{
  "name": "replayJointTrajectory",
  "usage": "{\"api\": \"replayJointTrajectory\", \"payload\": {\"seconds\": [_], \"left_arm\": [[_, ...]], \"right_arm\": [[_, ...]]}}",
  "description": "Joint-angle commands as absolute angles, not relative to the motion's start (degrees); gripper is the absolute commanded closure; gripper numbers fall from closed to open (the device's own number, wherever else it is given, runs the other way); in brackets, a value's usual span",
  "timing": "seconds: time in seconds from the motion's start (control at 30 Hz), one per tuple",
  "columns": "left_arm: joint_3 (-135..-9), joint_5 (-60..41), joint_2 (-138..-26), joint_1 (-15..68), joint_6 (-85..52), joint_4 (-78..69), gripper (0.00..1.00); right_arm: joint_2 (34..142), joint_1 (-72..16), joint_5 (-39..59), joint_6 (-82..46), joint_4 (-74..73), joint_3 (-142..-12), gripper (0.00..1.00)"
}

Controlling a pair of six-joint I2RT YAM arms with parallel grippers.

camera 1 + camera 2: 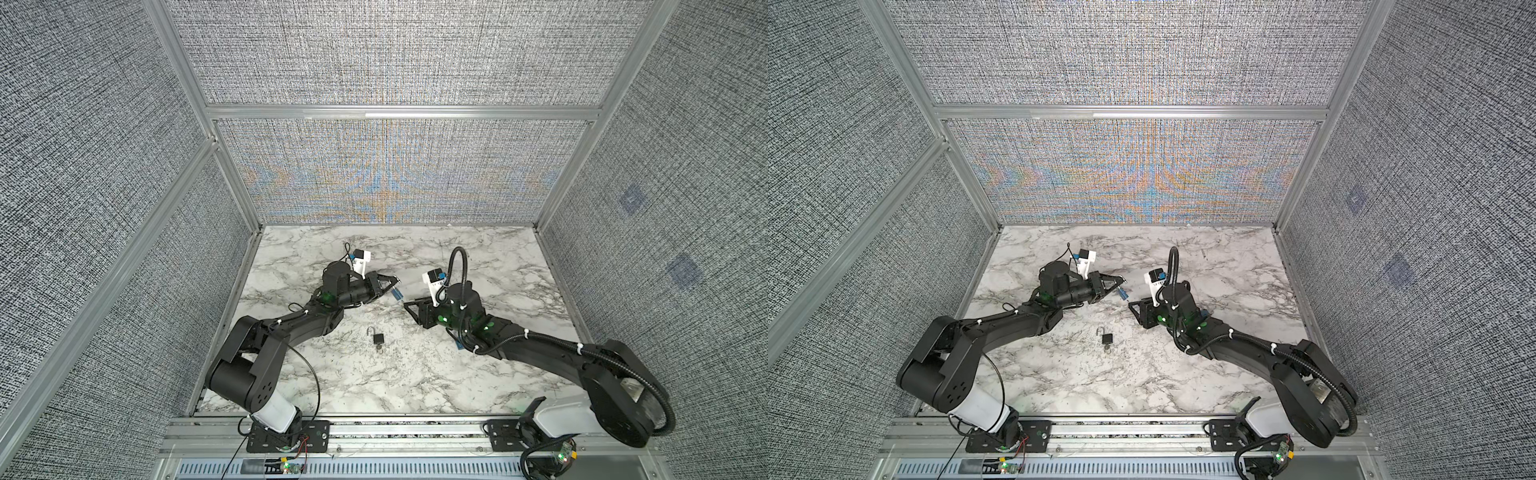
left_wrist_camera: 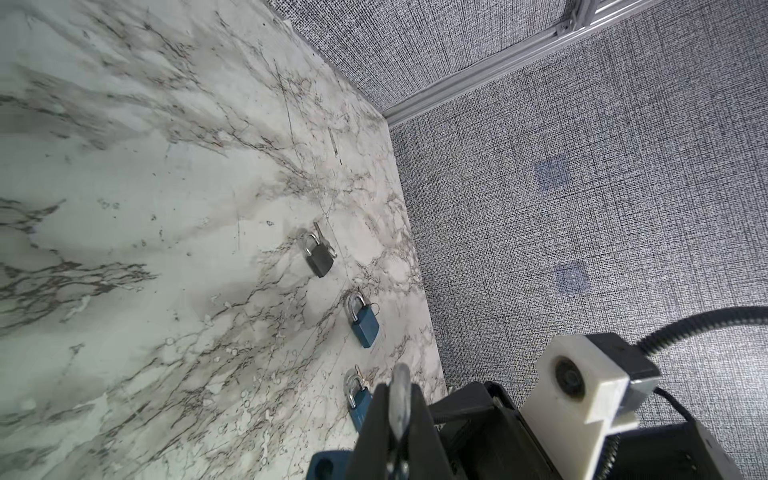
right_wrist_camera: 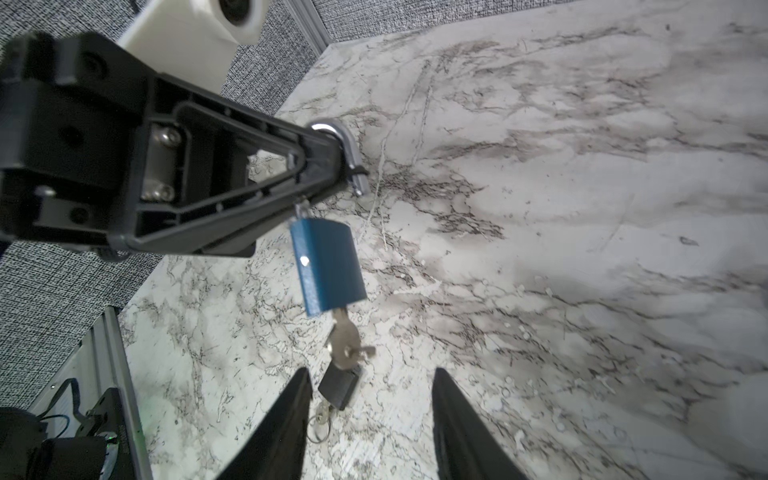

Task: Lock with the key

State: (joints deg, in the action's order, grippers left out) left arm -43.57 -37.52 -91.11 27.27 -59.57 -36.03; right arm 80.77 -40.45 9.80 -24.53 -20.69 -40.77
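A blue padlock (image 3: 328,268) hangs above the marble table (image 1: 478,257) with its silver shackle (image 3: 347,141) swung open. My left gripper (image 2: 401,388) is shut on that shackle. In both top views the blue padlock (image 1: 397,294) (image 1: 1124,295) dangles just under the left gripper (image 1: 393,284). A silver key (image 3: 345,345) sticks out of the padlock's bottom. My right gripper (image 3: 372,372) stands open just short of the key, its fingers (image 3: 451,411) on either side and touching nothing. In the top views the right gripper (image 1: 406,303) (image 1: 1130,304) faces the lock.
A black padlock (image 1: 378,338) (image 3: 338,386) with an open shackle and a key ring (image 3: 318,426) lies on the table below the hanging lock. By the right wall lie a grey padlock (image 2: 320,259) and two blue padlocks (image 2: 365,328) (image 2: 356,401). Fabric walls enclose three sides.
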Motion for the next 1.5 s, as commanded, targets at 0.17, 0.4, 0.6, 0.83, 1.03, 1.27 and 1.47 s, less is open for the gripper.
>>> {"api": "replayJointTrajectory", "payload": {"seconds": [0.17,0.4,0.6,0.83,1.03,1.27,1.47], "left_arm": [[-43.0,-36.4,-90.2,27.9,-62.4,-38.9,1.00],[-43.1,-36.6,-89.9,28.0,-63.0,-39.5,1.00],[-42.8,-36.7,-90.0,28.0,-63.9,-41.0,1.00],[-42.5,-37.0,-90.1,28.0,-64.6,-42.1,1.00],[-42.4,-37.3,-89.9,28.0,-65.2,-42.8,1.00],[-42.1,-37.4,-88.7,28.0,-65.0,-42.8,1.00],[-44.2,-36.9,-87.1,27.3,-60.4,-36.4,0.80]], "right_arm": [[84.9,-40.9,10.6,-20.6,-24.6,-45.0,0.59],[86.6,-41.0,10.9,-20.3,-24.8,-46.6,0.72],[87.8,-41.2,11.3,-20.6,-24.8,-47.4,0.72],[88.7,-41.4,11.1,-20.6,-25.0,-48.0,0.73],[88.6,-41.4,9.6,-20.9,-25.1,-47.9,0.89],[87.1,-41.2,8.3,-21.1,-25.1,-47.0,1.00],[83.3,-39.2,13.9,-22.3,-21.7,-46.7,1.00]]}}
